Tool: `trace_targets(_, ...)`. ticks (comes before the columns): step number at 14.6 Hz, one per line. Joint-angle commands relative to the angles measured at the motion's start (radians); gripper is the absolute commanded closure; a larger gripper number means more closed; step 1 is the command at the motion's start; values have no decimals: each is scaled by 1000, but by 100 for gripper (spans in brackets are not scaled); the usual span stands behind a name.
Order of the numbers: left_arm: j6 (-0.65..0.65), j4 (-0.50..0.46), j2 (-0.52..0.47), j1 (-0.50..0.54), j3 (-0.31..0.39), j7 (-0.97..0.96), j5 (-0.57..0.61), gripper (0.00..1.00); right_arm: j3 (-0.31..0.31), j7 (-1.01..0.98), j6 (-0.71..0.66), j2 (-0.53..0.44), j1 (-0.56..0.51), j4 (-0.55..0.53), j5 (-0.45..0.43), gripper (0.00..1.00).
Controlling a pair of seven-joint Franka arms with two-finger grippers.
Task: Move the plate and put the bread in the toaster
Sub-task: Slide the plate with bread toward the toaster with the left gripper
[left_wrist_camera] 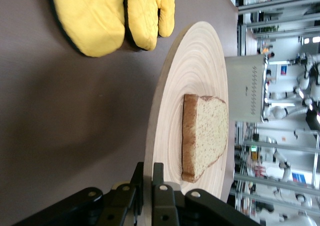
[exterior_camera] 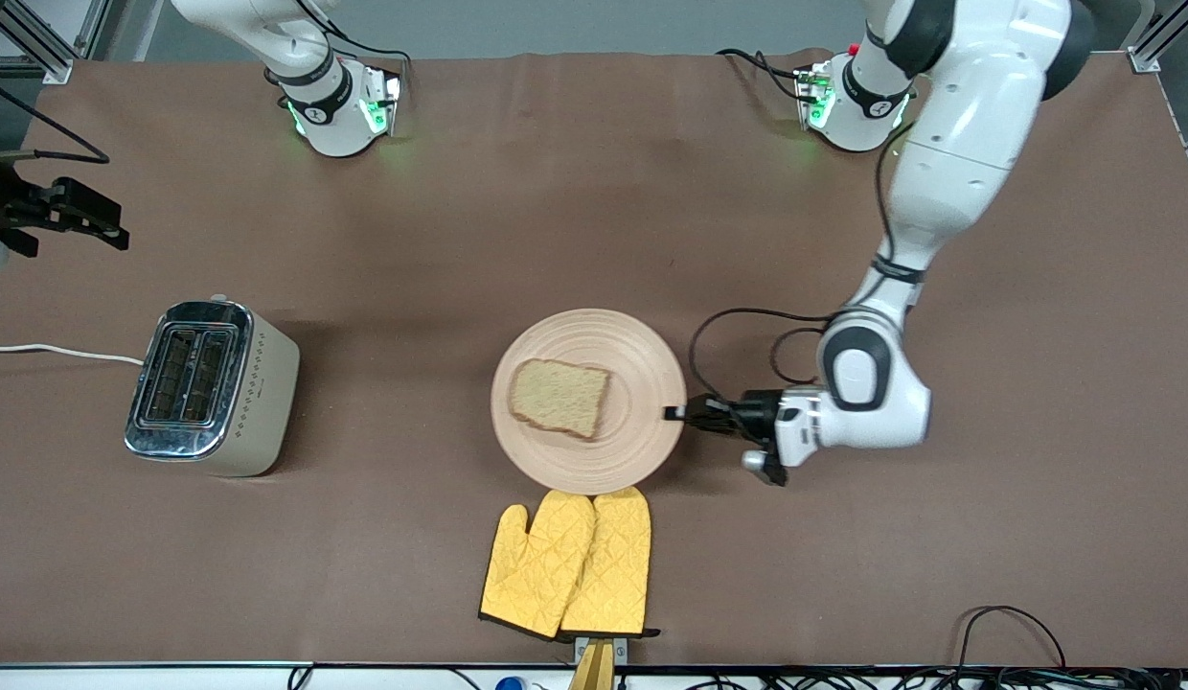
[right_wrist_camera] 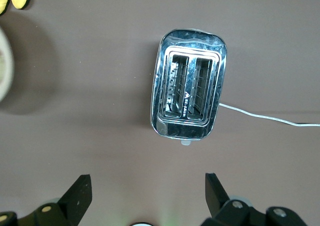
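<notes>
So the left gripper (exterior_camera: 673, 413) has its jaws clamped on the rim of the plate (exterior_camera: 642, 364), at the edge toward the left arm's end of the surface (exterior_camera: 1035, 537); you can see the jaws pinching that rim right up close in the left wrist view. The bread (exterior_camera: 559, 396) lies flat on the plate, a bit off centre. The toaster (exterior_camera: 211, 386) stands well apart from the plate, toward the right arm's end, slots up, white cord (exterior_camera: 57, 351) trailing off. The right gripper (right_wrist_camera: 147, 196) hangs up in the air near the toaster, jaws wide open and holding nothing. Two yellow oven mitts (exterior_camera: 567, 563) lie just beside the plate, nearer the front camera.
</notes>
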Motion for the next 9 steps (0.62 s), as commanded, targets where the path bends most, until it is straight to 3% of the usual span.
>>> trace_targets(1, 114, 26, 37, -111, 2, -13, -141, 100, -4, -2, -10, 5, -2, 15, 5, 0)
trace_targets(4, 191, 72, 82, -202, 2, -13, -227, 100, -4, -4, -10, 7, -2, 15, 3, 0)
trace_targets(9, 252, 103, 119, -276, 2, 1, -275, 100, -4, -4, -10, 5, 0, 15, 3, 0)
